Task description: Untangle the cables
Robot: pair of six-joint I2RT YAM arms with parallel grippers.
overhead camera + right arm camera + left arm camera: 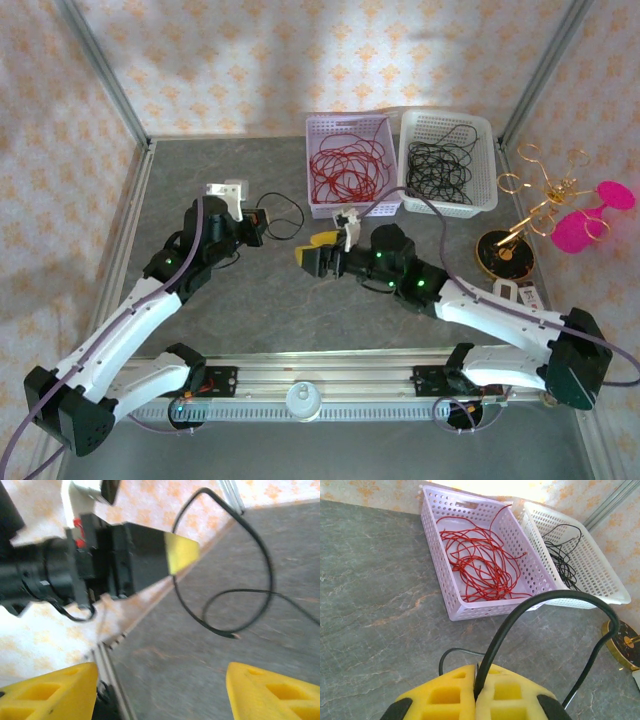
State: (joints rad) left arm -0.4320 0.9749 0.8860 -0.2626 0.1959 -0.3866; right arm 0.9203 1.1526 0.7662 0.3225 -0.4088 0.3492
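Clenching a black cable [560, 594] in its wrist view, the left hand [476, 682] contrasts with the released right hand [160, 690]. At twelve o'clock on the table [380, 605], the lilac basket [434, 545] holds red cables [480, 565], the white basket [605, 575] black cables [560, 555].

We find bare grey marbled desk [200, 310] open on the left and along the near side, free for either arm. At the far edge, the lilac perforated plastic basket [312, 175] and the white perforated plastic basket [488, 170] stand side by side and close that way. On the right, the stiff gold wire-loop stand [540, 200] on its round black base blocks passage. Between the left claw [476, 682] and the right claw [312, 250], a thin black cable loop [555, 595] crosses the gap.
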